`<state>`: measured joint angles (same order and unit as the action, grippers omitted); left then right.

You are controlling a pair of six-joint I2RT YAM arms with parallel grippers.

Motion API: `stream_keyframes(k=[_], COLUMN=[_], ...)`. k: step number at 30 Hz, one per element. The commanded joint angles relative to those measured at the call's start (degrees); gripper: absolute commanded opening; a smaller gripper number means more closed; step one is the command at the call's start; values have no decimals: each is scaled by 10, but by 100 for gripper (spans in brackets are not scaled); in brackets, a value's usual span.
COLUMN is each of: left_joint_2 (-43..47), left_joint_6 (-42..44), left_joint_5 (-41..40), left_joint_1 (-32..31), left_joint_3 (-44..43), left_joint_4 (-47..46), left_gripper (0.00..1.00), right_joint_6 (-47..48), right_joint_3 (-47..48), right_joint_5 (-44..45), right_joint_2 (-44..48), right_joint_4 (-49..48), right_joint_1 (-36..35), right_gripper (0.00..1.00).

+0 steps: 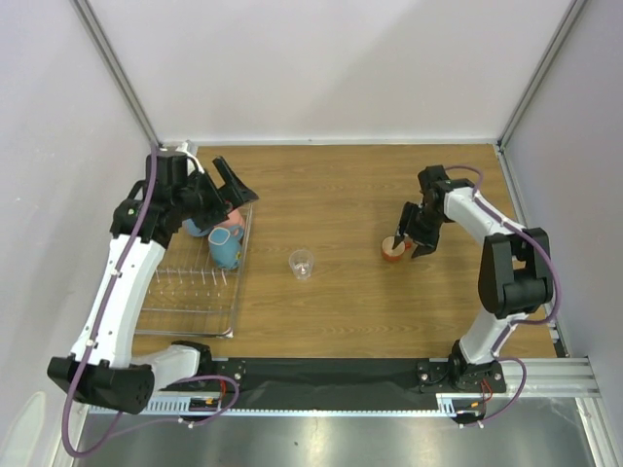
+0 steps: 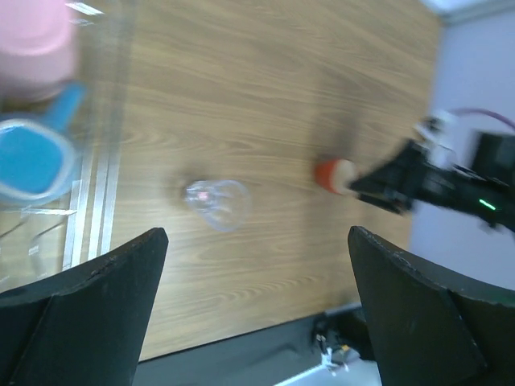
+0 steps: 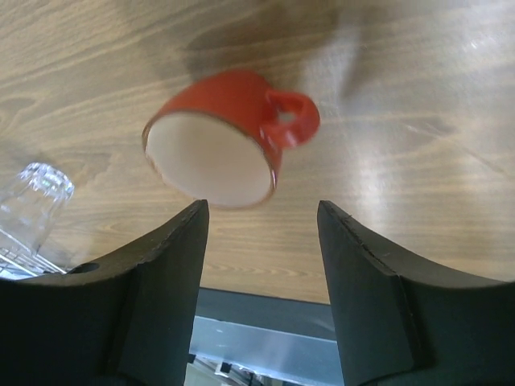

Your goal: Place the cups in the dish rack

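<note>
3 cups (image 1: 226,248) in dish rack (image 1: 190,306) at 9 o'clock, light-blue tumbler (image 1: 196,230) half hidden behind left gripper (image 2: 257,233), fingers spread. Clear glass (image 1: 302,263) alone at centre, open table (image 1: 350,195) all round. Orange mug (image 1: 392,248) at 3 o'clock, just ahead of right gripper (image 3: 257,211), fingers apart.

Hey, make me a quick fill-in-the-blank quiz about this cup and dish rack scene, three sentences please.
1. ____ cups stand on the wooden table outside the silvery wire dish rack: a tiny clear glass and a small orange handled mug.
2. The right end effector, facing that mug, is ____.
3. The left end effector hovers near the pink tumbler, which rests in the ____.
Missing words: two; open; rack.
</note>
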<state>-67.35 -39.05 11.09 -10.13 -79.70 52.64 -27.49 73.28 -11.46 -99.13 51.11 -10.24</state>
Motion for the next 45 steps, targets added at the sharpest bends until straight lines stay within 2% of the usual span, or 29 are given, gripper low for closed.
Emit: stream_keyframes(k=[1,2,5,6,9,12,15,19,22,23,25,26,35,37,45], left_joint_2=[41,45,50,54,60,72,78,71,48,34,21,16,-13,-15,-23], left_joint_6=[-9,-6,-2,-4,-17,-34,-49,-87,-129,-139,-172,-184,-371,-405,-445], left_joint_5=[105,130,166,189,246,276,304,353,372,380,389,392,411,410,421], left_joint_1=[-7,-11,-17,-24,-39,-59,-77,-94,-104,-110,-118,-129,-174,-183,-227], left_joint_3=[3,-2,-6,-5,11,33,47,62,63,61,56,52,76,84,118], left_joint_4=[-92,-105,-128,-134,-179,-237,-287,-374,-415,-424,-433,-449,-525,-543,-555], left_gripper=[100,100,100,100,100,100,100,100,100,100,100,100,100,100,100], right_joint_6=[-17,-18,-18,-18,-14,-8,6,13,-11,-40,-70,-93,-171,-169,-168], right_joint_3=[-8,-8,-6,-7,-8,0,27,59,49,29,5,-6,-60,-60,-59], right_joint_5=[-3,2,2,0,2,7,-57,-234,-325,-344,-392,-401,-413,-414,-417], right_joint_2=[-25,-31,-55,-59,-56,-13,48,132,200,219,267,279,353,355,354], right_joint_4=[-51,-62,-73,-77,-70,-52,-38,-67,-143,-209,-276,-333,-505,-506,-565], right_joint_1=[-11,-14,-22,-24,-32,-36,-36,-39,-39,-39,-41,-44,-79,-87,-130], right_gripper=[61,61,46,35,13,1,0,0,0,0,0,0,0,0,0])
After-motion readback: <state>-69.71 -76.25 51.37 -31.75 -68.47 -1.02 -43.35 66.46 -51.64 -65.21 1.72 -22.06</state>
